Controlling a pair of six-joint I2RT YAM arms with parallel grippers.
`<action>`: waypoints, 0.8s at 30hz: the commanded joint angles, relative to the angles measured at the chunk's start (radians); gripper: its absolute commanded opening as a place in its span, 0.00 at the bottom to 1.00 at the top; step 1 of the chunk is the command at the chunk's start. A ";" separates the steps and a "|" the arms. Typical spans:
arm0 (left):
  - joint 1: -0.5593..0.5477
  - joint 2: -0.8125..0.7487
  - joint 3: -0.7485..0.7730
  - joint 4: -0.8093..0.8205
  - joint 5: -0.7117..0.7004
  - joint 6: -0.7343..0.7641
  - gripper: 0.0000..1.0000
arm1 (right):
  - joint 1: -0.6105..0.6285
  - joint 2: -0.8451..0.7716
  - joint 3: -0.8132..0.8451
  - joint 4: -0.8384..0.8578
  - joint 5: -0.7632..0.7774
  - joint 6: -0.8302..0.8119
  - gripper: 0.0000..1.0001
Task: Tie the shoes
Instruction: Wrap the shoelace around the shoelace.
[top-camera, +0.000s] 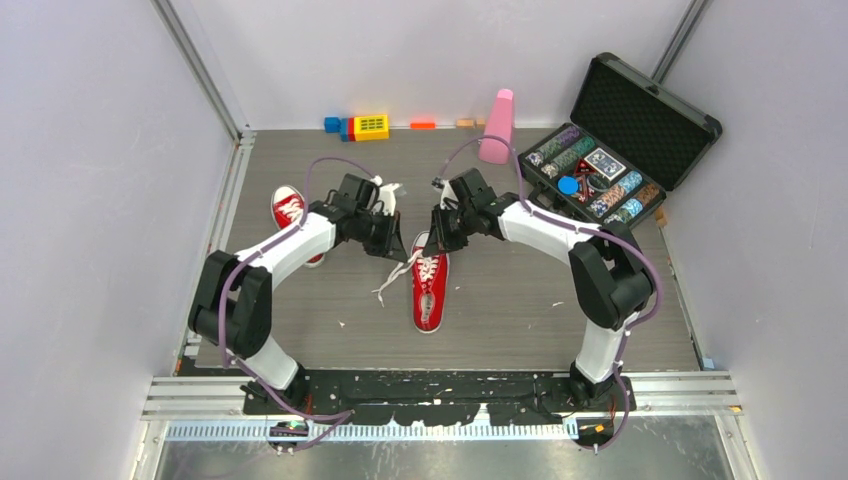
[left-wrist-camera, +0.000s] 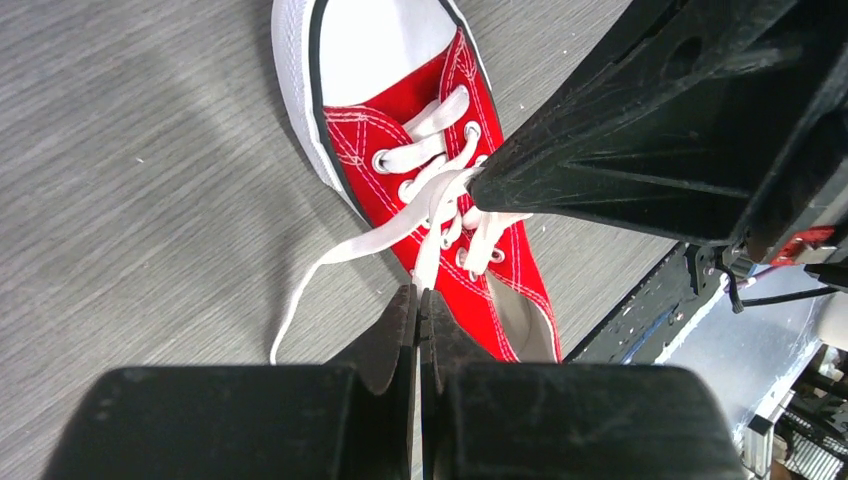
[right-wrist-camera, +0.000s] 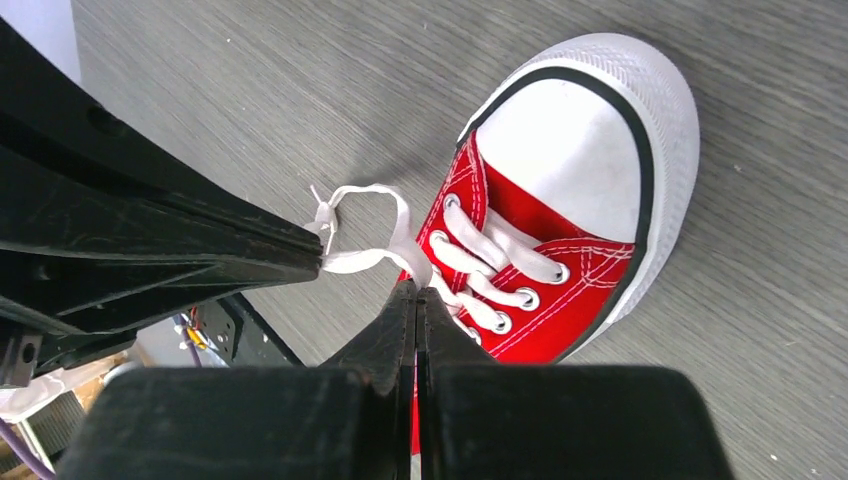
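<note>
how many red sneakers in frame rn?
2. The centre sneaker lies mid-table, its laces untied. The left sneaker sits far left, partly hidden behind the left arm. No others show.

Reaches in from 7 o'clock with the left arm (top-camera: 290, 250), elbow bowed out toward 9, and clamps the left gripper (top-camera: 388, 238) fully closed. Mirrors that from 5 o'clock with the right arm (top-camera: 545, 228), elbow toward 3, right gripper (top-camera: 441, 236) pinched closed too. Angles both downward, near each other, just above centre.
</note>
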 joint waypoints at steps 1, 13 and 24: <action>-0.025 -0.051 -0.029 0.022 -0.014 -0.050 0.00 | 0.006 -0.070 -0.020 0.076 -0.036 0.043 0.00; -0.121 -0.110 -0.142 0.163 -0.020 -0.265 0.00 | 0.006 -0.089 -0.046 0.098 -0.032 0.096 0.00; -0.141 -0.131 -0.212 0.302 -0.160 -0.333 0.00 | 0.006 -0.111 -0.064 0.068 -0.025 0.117 0.00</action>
